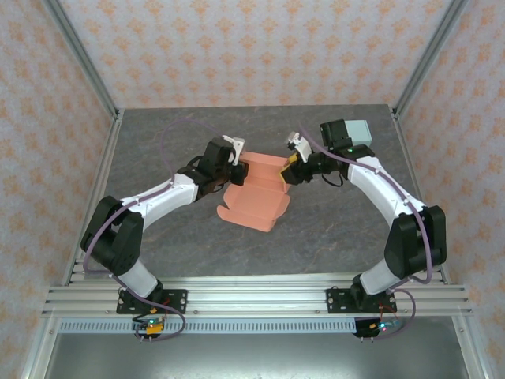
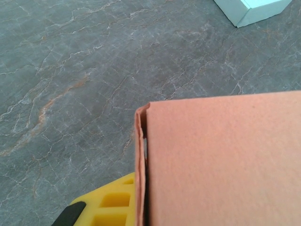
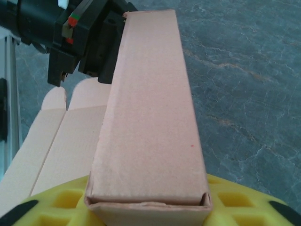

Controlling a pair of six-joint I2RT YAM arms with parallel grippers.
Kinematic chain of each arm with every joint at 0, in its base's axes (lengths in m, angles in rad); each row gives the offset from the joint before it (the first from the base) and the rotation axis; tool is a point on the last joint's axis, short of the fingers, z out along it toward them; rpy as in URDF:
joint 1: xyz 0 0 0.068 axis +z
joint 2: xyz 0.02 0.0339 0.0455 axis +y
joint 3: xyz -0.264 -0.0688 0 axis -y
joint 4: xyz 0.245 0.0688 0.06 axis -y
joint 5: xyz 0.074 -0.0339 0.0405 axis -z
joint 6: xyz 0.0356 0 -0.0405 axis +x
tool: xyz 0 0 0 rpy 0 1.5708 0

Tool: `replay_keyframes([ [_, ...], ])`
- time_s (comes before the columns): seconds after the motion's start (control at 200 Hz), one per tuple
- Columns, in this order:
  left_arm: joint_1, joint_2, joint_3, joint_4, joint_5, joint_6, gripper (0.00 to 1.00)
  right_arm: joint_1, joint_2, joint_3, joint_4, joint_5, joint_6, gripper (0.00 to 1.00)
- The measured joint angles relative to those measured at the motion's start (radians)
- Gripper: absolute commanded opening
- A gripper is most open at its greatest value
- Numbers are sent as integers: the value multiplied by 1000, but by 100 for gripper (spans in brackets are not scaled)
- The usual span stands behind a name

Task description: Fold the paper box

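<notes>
The salmon paper box [image 1: 256, 197] lies half-formed in the middle of the table, its flat lid panel spread toward the near side. My left gripper [image 1: 234, 162] is at the box's back left corner. In the left wrist view one yellow finger [image 2: 110, 200] presses on a thin upright wall of the box [image 2: 221, 160], and the other finger is hidden behind the card. My right gripper [image 1: 290, 167] is at the back right end. In the right wrist view the folded double wall [image 3: 150, 117] runs away from me, its near end clasped between both yellow fingers [image 3: 244, 200].
A pale green box [image 1: 359, 130] stands at the back right, close behind my right arm, and its corner shows in the left wrist view [image 2: 254, 9]. Metal frame posts [image 1: 95, 79] bound the table at the sides. Grey stone tabletop [image 1: 339, 229] surrounds the box.
</notes>
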Motion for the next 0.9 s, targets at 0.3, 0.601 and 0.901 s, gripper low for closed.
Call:
replay_keyframes([
  [0.3,16,18,15,-31,-62,0,0,61,3,-73,182,103,183,59],
  [0.601,-7,44,241,-235,-136,249,0,18,-145,-252,347,166,346,74],
  [0.901,-6,272,649,-567,-239,638,0,-105,-375,-224,369,580,644,79],
])
